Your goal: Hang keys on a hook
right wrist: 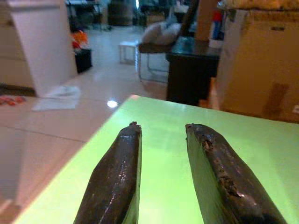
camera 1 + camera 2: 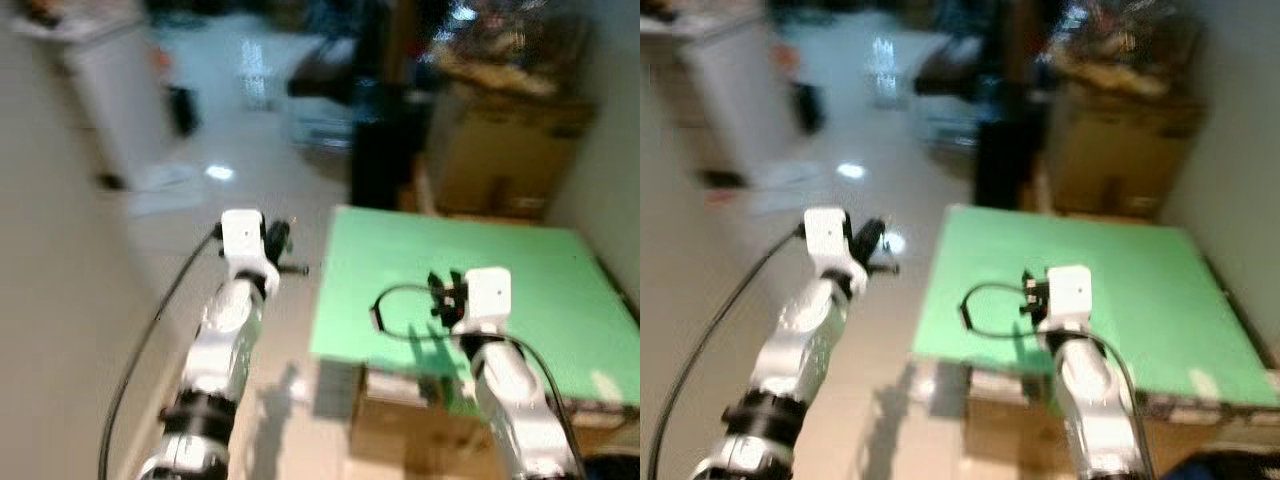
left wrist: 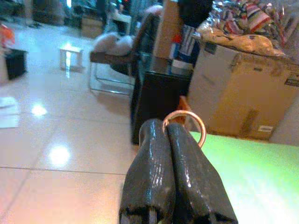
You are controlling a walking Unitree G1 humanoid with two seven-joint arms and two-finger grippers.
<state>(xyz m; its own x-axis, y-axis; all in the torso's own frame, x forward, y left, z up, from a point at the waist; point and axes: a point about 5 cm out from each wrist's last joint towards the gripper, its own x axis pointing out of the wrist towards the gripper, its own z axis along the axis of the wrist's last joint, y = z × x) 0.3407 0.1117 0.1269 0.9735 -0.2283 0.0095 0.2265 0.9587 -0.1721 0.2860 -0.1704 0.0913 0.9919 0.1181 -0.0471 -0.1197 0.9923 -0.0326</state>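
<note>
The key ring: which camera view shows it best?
The left wrist view shows it best: the copper-coloured key ring stands sharp and close, pinched between the shut fingers of the left claw. In the blurred eye views the left claw appears small beside the green table, and the ring cannot be made out.

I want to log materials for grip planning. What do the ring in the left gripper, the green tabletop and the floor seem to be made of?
Ring: likely metal, copper-gold and polished; it is thin and glints, pinched in the shut left gripper.
Tabletop: matte green, perhaps painted board or plastic sheet; flat, no glare; unsure.
Floor: glossy pale tile, judging by the seam lines and mirrored lights.
</note>
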